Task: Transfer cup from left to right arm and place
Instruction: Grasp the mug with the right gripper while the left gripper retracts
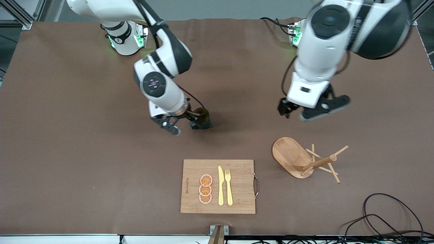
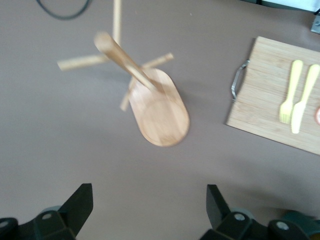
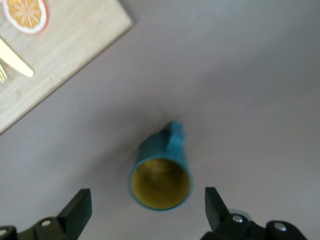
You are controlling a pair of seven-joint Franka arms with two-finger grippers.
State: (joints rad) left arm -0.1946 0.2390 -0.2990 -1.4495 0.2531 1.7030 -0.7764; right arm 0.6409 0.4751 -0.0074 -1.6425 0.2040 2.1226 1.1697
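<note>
Cup (image 3: 161, 177) stands upright on the tabletop (image 1: 67, 152), farther from the front camera than the cutting board (image 1: 218, 186); we read the right gripper (image 3: 145, 212) spread above it, seemingly not touching. Closing off-centre could tip it. Left gripper (image 2: 150, 210) moves spread above the peg rack (image 2: 150, 100)

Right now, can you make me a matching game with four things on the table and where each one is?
Things:
1. small teal mug
2. yellow plastic knife and fork
3. wooden peg rack
4. left hand

Places:
A. lying on the bamboo cutting board
B. up in the air, open, holding nothing
C. standing on a flat oval base on the brown table
D. standing below the open fingers of the right hand

Pairs: 1-D, 2-A, 3-C, 4-B
</note>
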